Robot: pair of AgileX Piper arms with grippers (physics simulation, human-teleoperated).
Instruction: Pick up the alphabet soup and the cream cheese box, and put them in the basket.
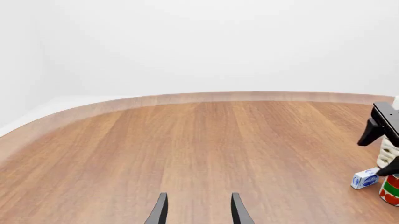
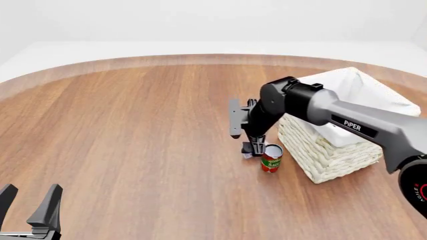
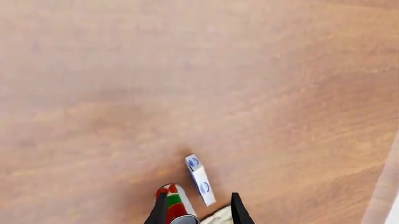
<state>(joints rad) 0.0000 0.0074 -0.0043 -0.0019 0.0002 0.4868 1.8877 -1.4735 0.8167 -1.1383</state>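
While the right end effector (image 2: 255,148) hangs open and empty over the cream cheese box (image 3: 200,179), which lies on the bench (image 2: 133,130) beside the red and green can (image 2: 271,158) near the basket (image 2: 333,150), a descending finger could topple that can. Left end effector (image 2: 30,202) rests open, empty. Alphabet soup: the red and green can.

The right arm (image 2: 360,122) is showing one clear word along its grey link — "PiPER", in white letters. The red and green can (image 2: 271,159) is carrying yellow print on its label — too small to read.
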